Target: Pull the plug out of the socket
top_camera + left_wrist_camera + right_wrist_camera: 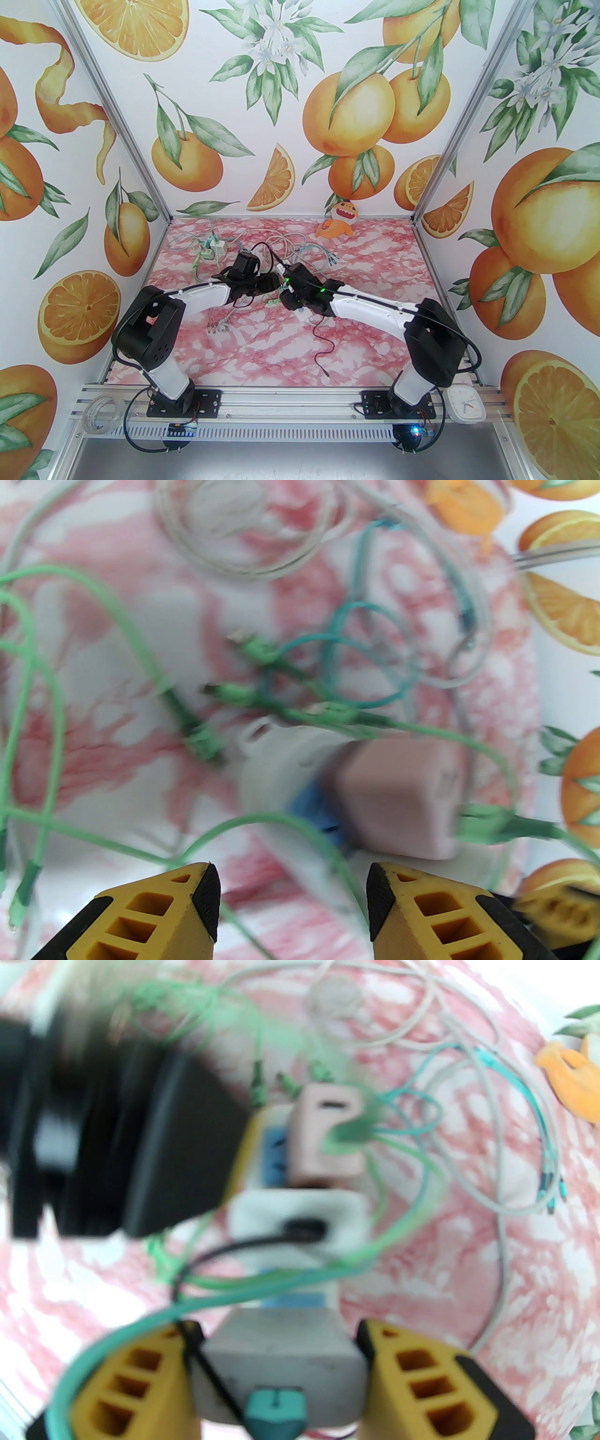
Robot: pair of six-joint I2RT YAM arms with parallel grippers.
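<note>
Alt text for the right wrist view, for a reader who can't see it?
The right gripper is closed on a grey plug at the near end of a white power strip. Beyond it sit a white plug with a black cable and a pink plug, among green wires on a pink marbled table.

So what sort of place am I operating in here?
Likely a robot test booth, not a home: orange-print walls on aluminium posts, a pink marble-pattern tabletop strewn with cables, arms bolted to a front rail.
</note>
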